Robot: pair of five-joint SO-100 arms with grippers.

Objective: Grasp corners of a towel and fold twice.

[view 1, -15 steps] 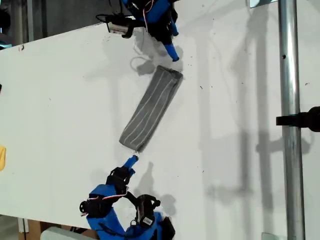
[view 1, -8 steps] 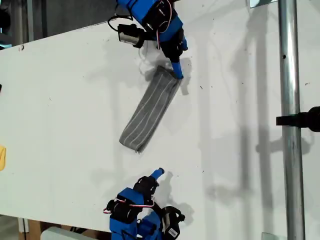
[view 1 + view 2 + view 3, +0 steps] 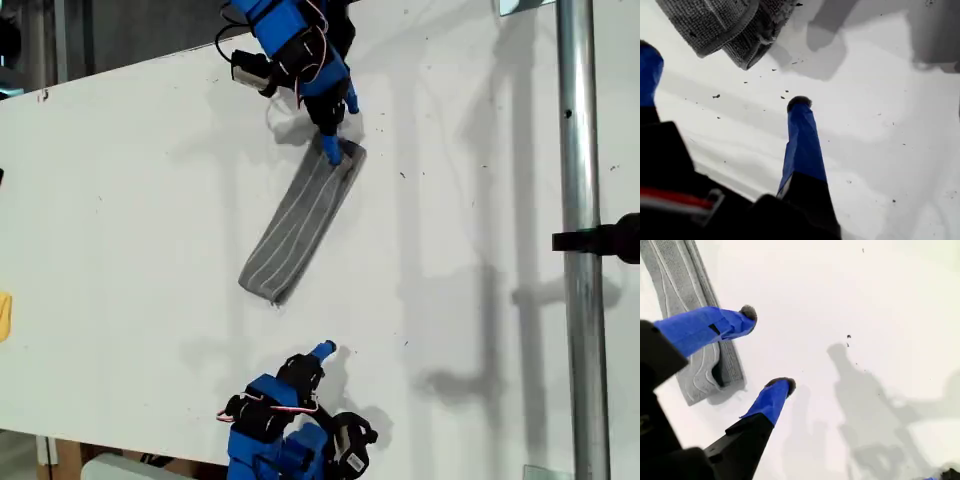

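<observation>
The towel [image 3: 300, 225] lies folded into a narrow grey striped strip, slanting across the white table [image 3: 130, 200] in the exterior view. My second gripper [image 3: 333, 150] is at the strip's upper end, open. In the second wrist view its jaws [image 3: 766, 350] straddle the towel's end [image 3: 675, 270], one fingertip [image 3: 747, 314] over the cloth and the other over bare table. My first gripper [image 3: 322, 350] is open over bare table, apart from the strip's lower corner [image 3: 272, 293]. The first wrist view shows that layered towel end [image 3: 715, 20] beyond the spread gripper [image 3: 725, 85].
A metal pole [image 3: 580, 240] with a black clamp [image 3: 610, 238] runs down the exterior view's right. A yellow object [image 3: 4, 315] shows at that view's left edge. Small dark specks dot the table near the first gripper.
My second gripper came down from beyond the towel onto its upper end. My first gripper drew back from the lower corner, toward the exterior view's bottom right.
</observation>
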